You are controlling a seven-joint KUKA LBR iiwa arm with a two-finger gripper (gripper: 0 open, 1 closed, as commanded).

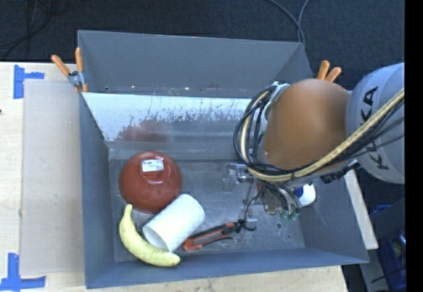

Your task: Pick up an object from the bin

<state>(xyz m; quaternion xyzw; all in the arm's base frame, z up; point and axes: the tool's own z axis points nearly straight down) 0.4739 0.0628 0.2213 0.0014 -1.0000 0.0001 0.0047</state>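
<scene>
Tool (210, 236), orange and black, lies on the bin (198, 73) floor near the front wall, just right of a white cup (175, 220). Its right end meets the gripper (249, 217), which is low over it. Whether the gripper is wide or narrow cannot be told. Banana (142, 244) and red bowl (150, 180) lie further left.

We read one marking: black KUKA lettering (373, 96) on the grey arm link (396, 112), just past the bin's (198, 63) right edge. The text ran up the link, with a K at the low end and an A at the high end. Yellow and black cables (357, 140) crossed over the middle letters. We also logged a small white label (153, 165) on top of the red bowl (150, 186) near the bin's left wall. It had dark print that we couldn't read.
</scene>
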